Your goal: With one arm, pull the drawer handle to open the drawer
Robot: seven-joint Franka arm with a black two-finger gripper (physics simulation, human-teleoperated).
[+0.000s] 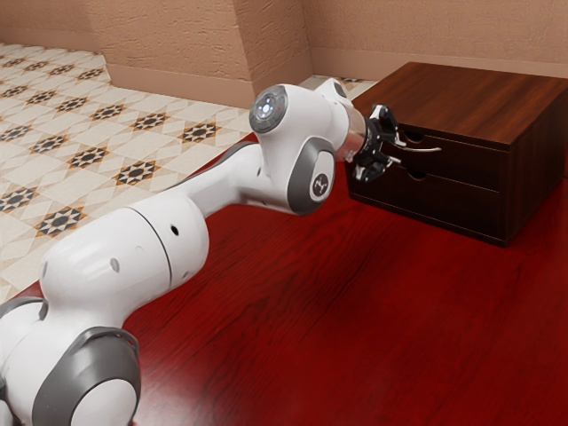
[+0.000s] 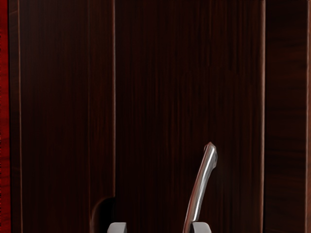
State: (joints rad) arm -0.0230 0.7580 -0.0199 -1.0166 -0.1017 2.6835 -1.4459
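A dark wooden cabinet point(image 1: 479, 98) with two drawers stands on the red table at the exterior view's right. The upper drawer's front point(image 1: 466, 161) carries a thin silver handle point(image 1: 419, 148). My black gripper point(image 1: 390, 146) is right at that drawer's end of the front, fingers spread above and below the handle, open. In the wrist view the handle point(image 2: 201, 187) curves up from beside one fingertip point(image 2: 200, 227); the other fingertip point(image 2: 116, 227) stands well apart from it. The upper drawer front looks about level with the lower drawer point(image 1: 444, 200).
The red wooden table point(image 1: 355, 311) stretches wide in front of the cabinet. A patterned tile floor point(image 1: 80, 115) and beige walls lie behind. My white arm point(image 1: 222, 195) crosses the exterior view's left half.
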